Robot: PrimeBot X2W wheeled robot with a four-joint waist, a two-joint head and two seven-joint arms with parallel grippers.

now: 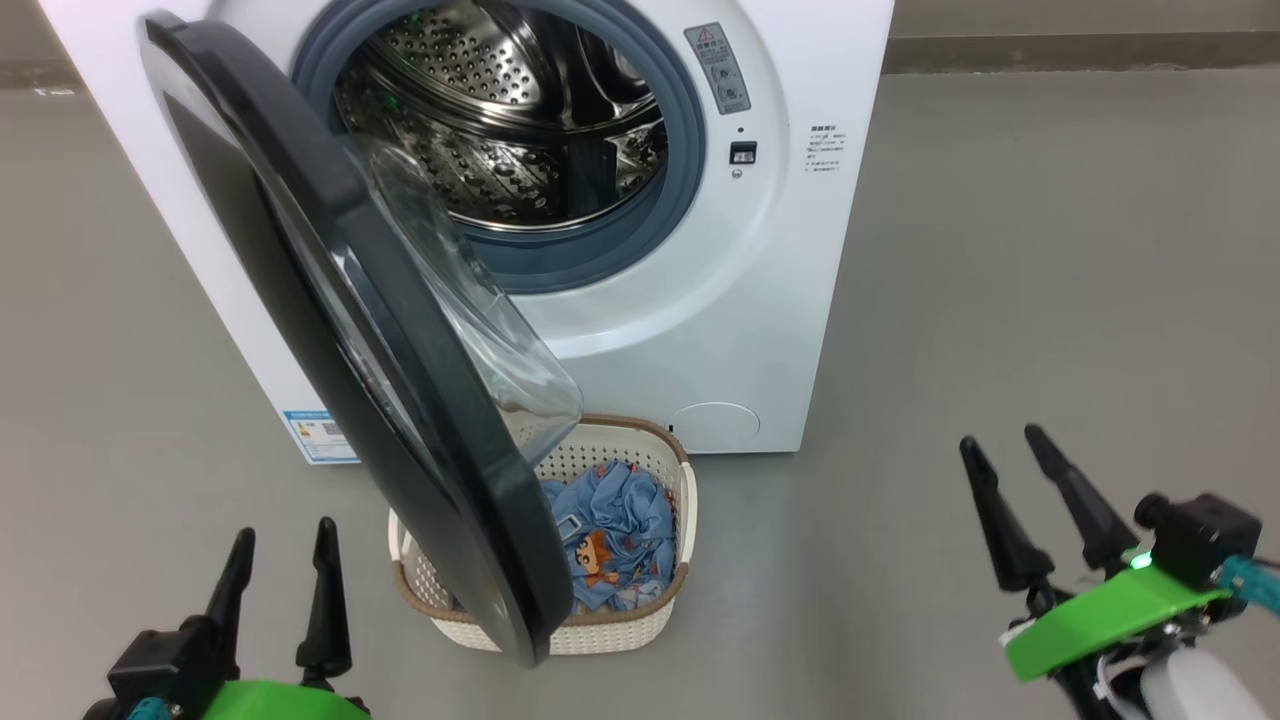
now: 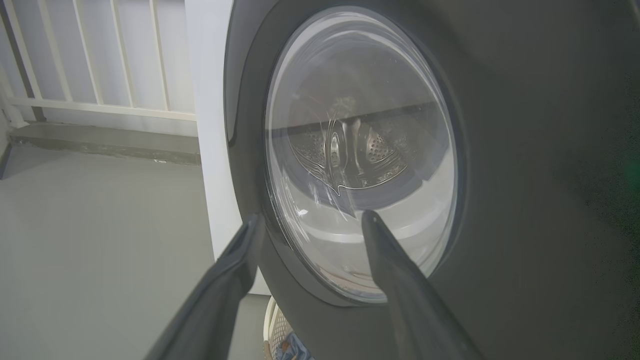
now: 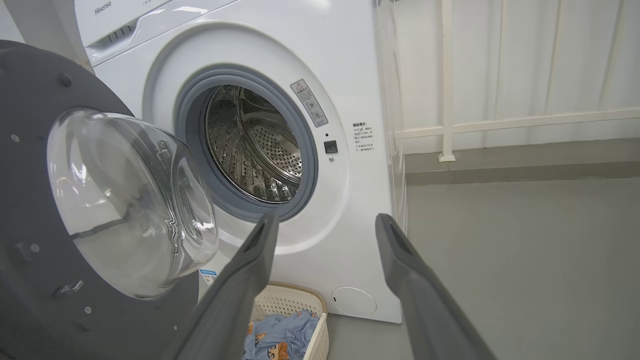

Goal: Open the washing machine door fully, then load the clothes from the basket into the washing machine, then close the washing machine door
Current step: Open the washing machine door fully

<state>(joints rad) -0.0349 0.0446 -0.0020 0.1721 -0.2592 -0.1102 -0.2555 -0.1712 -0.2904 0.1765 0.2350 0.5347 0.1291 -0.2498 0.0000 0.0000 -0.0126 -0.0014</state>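
Setting: grey floor [image 1: 1050,250], with a white railing [image 3: 500,122] along the wall behind, seen in the wrist views.

Washing machine [image 1: 780,300]: white front-loader standing on the floor. The steel perforated drum [image 1: 500,120] is exposed with no laundry visible inside, and a grey-blue gasket [image 1: 690,170] rings the opening.

Washing machine door [image 1: 420,380]: swung out on its hinge at the robot's left, part-way open. Its black rim is angled toward the camera and the clear glass bowl [image 1: 480,320] bulges back toward the drum. In the head view the door's lower edge hangs over the left part of the basket.

Basket [image 1: 640,625]: cream-white with a brown rim, on the floor just in front of the machine, below the opening.

Clothes [image 1: 610,530]: light blue printed fabric bundled inside the basket, partly hidden by the door.

Right gripper [image 1: 1000,436]: lower right, over bare floor, well apart from the machine and the basket. Fingers spread wide, holding nothing.

Left gripper [image 1: 284,528]: lower left, beside the basket and outside the door. Fingers spread wide, holding nothing. In its wrist view the fingers point at the door's outer face, and whether they touch it cannot be told.

Blue label [image 1: 320,435]: low on the machine front, left of the door's edge.
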